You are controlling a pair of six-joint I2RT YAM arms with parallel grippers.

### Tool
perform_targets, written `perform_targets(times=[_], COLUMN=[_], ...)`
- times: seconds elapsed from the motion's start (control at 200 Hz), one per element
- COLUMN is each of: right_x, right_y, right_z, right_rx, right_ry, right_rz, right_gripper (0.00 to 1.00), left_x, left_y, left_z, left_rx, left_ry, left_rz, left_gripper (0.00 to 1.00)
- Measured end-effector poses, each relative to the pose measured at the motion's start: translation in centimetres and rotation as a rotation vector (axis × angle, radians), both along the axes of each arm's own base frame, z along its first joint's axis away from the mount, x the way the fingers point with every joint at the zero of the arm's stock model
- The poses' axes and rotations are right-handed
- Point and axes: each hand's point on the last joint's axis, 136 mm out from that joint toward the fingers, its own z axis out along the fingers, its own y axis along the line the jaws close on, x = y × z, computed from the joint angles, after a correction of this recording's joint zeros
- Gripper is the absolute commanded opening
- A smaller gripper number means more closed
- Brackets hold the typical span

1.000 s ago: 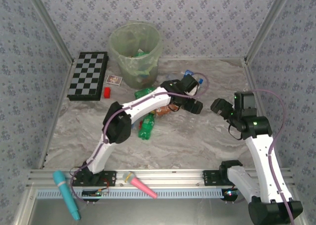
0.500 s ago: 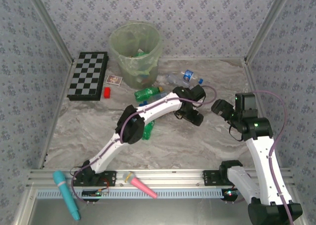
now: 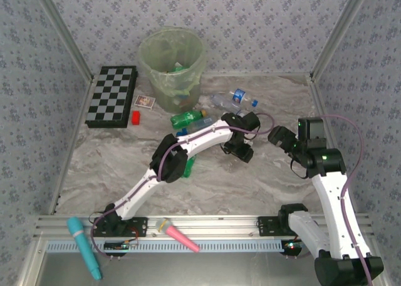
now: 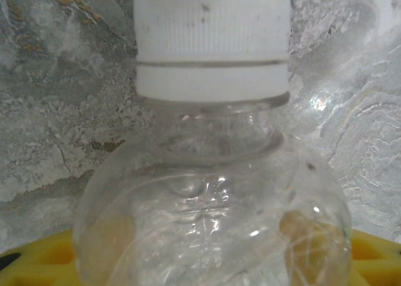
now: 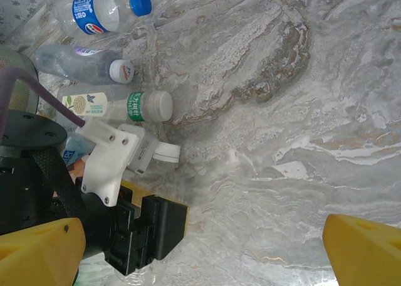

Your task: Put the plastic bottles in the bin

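A clear bottle with a white cap point(image 4: 213, 192) lies on the marble table and fills the left wrist view. My left gripper point(image 3: 241, 149) is open, and its yellow fingers point(image 4: 37, 261) stand on either side of the bottle's body. The same cap point(image 5: 164, 153) pokes out under the left wrist. Three more bottles lie behind it: a blue-capped one point(image 5: 103, 10), a clear one point(image 5: 81, 63) and a green-labelled one point(image 5: 119, 104). A green soda bottle point(image 3: 188, 118) lies near the pale-green bin point(image 3: 172, 66); another point(image 3: 187, 164) is under the left arm. My right gripper point(image 3: 282, 137) hovers open with nothing between its fingers.
A chessboard point(image 3: 111, 96), a red block point(image 3: 135, 117) and a small card point(image 3: 145, 101) sit left of the bin. A teal tool point(image 3: 84, 247) and a pink tool point(image 3: 177, 234) lie on the front rail. Patterned walls close in both sides.
The left arm has swung from the back bottles toward the front and come down over the clear bottle. The right arm has stayed still.
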Motion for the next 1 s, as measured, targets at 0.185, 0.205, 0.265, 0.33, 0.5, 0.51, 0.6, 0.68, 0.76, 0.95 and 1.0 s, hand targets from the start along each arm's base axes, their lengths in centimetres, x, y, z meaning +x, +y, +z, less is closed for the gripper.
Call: perform_targets(times=[0.185,0.205,0.265,0.33,0.5,0.51,0.6,0.68,0.76,0.95,1.0], right_x=[0.9,1.0,1.4,1.8,3.3,3.4,4.4,5.3,6.2,7.9,8.3], right_y=[0.2,0.2,0.4,0.7,3.0,3.1,5.0,6.6,8.2,11.1,11.8], right_z=[0.1,0.0,0.1,0.3,2.2,2.2,3.6,4.9,6.2,8.4,8.8], right_rx=[0.005,0.006,0.012,0.014,0.017,0.016,-0.002,-0.018,-0.031,-0.063,-0.069], right_ry=[-0.012,-0.013,-0.017,-0.028,-0.082,-0.084,-0.114,-0.142,-0.173,-0.226,-0.235], right_rz=[0.004,0.005,0.013,0.023,0.100,0.103,0.171,0.223,0.267,0.344,0.361], right_gripper=[0.99,0.99,0.99,0.99,0.99,0.99,0.99,0.99,0.99,0.99,0.99], left_x=[0.6,0.8,1.3,2.0,4.4,4.5,6.3,8.1,10.2,14.8,15.8], left_y=[0.5,0.6,0.7,1.0,2.9,3.0,4.5,6.3,8.3,13.7,15.2], left_z=[1.8,2.2,4.1,6.9,15.8,16.3,20.4,23.4,25.9,29.3,29.9], left_rx=[-0.011,-0.016,-0.047,-0.087,-0.222,-0.229,-0.294,-0.336,-0.369,-0.394,-0.395], left_ry=[-0.020,-0.025,-0.049,-0.085,-0.210,-0.215,-0.279,-0.332,-0.382,-0.470,-0.489], left_rz=[0.016,0.019,0.029,0.047,0.105,0.109,0.154,0.203,0.257,0.390,0.428], left_gripper=[0.55,0.55,0.55,0.55,0.54,0.54,0.54,0.54,0.54,0.54,0.54])
